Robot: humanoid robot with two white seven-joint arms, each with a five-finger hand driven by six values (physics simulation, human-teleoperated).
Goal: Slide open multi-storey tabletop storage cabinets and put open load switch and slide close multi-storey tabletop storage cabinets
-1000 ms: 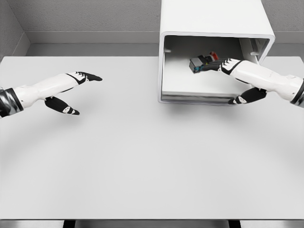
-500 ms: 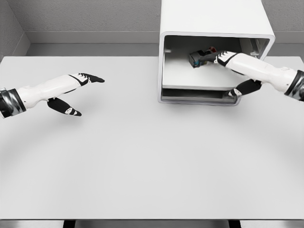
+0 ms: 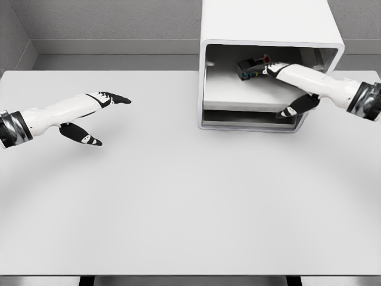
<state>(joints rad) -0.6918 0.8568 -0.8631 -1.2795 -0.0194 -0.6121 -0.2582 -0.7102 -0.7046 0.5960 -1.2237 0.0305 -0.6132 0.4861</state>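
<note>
Head view shows me the small dark grey load switch (image 3: pixel 251 67) with a red bit on top, deep inside the open white box-shaped cabinet (image 3: pixel 268 27). My right hand (image 3: pixel 275 70) reaches in beside it. My left hand (image 3: pixel 98 107) hangs spread over the white table (image 3: pixel 178 196).

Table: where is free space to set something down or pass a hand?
The table is bare in front of the cabinet and between it and the left hand. It is crowded inside the cabinet, where the right hand reaches in beside the load switch on the shelf.
</note>
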